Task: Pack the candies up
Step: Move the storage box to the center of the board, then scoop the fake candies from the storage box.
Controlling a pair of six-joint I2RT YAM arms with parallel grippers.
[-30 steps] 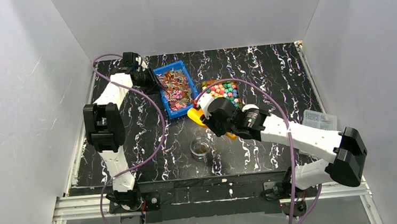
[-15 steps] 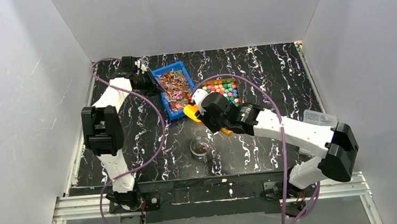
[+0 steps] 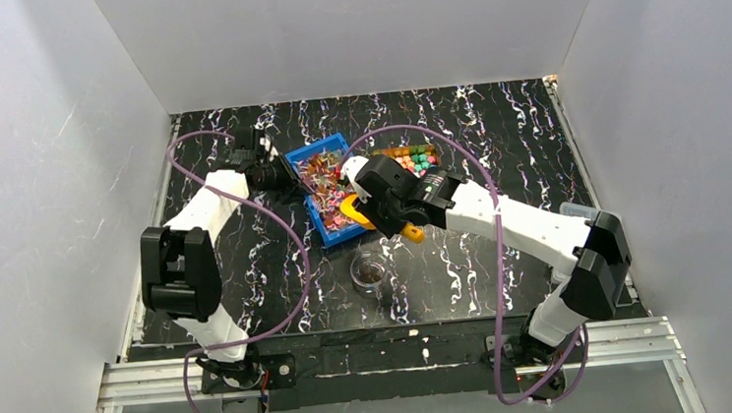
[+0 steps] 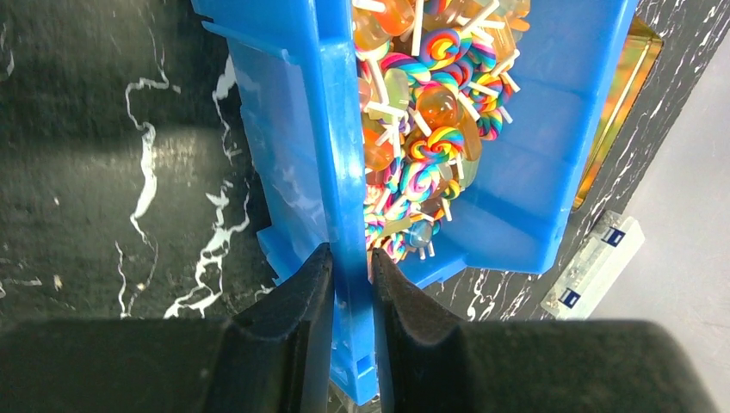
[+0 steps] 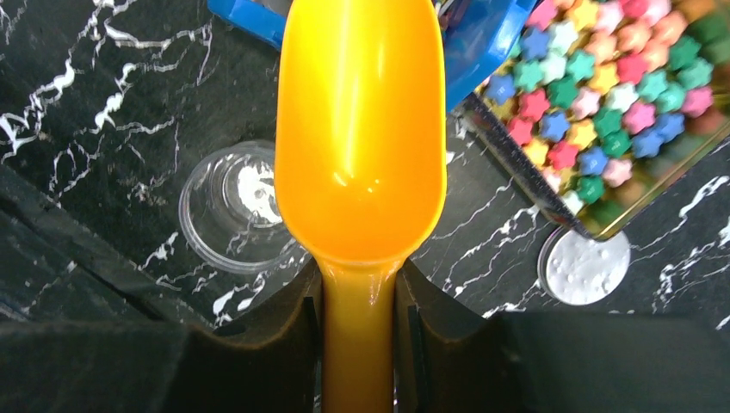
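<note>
Two grips to check, view by view.

Left wrist: my left gripper (image 4: 351,262) is pinched narrow on the side wall of the blue bin (image 4: 336,129), one finger each side. The bin holds lollipops (image 4: 430,146), among the task's sweets. Rec.: keep the pinch firm so the bin can't skid.

Right wrist: my right gripper (image 5: 358,292) is clamped on the handle of the yellow scoop (image 5: 361,129); the bowl is empty. More candies (image 5: 603,77) lie in the gold tin (image 5: 525,168), just right of the scoop and beside the bin. A clear cup (image 5: 231,206) stands left of the bowl, and a round lid (image 5: 584,265) sits near the tin. Rec.: enter the bin shallow w/ the bowl level and clear of the rim, then tip slowly over the cup.

Top: the table (image 3: 503,117) is black w/ white marbling and looks hard and smooth, so spilled sweets would likely roll. White walls (image 3: 358,30) close 3 sides. Both arms meet mid-table, so clearance looks tight. Watch for wrist contact.
</note>
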